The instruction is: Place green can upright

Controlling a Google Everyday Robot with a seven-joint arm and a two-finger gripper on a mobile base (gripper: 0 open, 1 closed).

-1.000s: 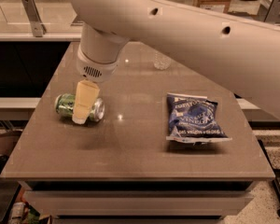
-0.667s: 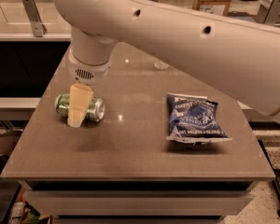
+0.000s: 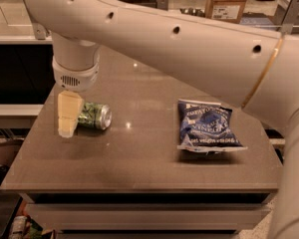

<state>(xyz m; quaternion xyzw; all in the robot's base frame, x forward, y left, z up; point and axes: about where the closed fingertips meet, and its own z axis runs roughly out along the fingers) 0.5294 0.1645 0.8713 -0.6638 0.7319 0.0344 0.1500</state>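
Observation:
The green can [image 3: 95,116] lies on its side on the brown table [image 3: 139,168], towards the left, with its silver end facing right. My gripper [image 3: 68,126] hangs down at a slight tilt from the big white arm [image 3: 189,44]. It sits at the can's left end and hides that end. Its tip is close to the tabletop.
A blue crisp bag [image 3: 207,127] lies flat on the right half of the table. The table's left edge is close to the gripper. A cardboard box [image 3: 226,4] stands behind, beyond the table. A shelf [image 3: 15,108] runs along the left.
The arm has swung to the left. The gripper has shifted from over the can's middle to its left end. The can has not moved.

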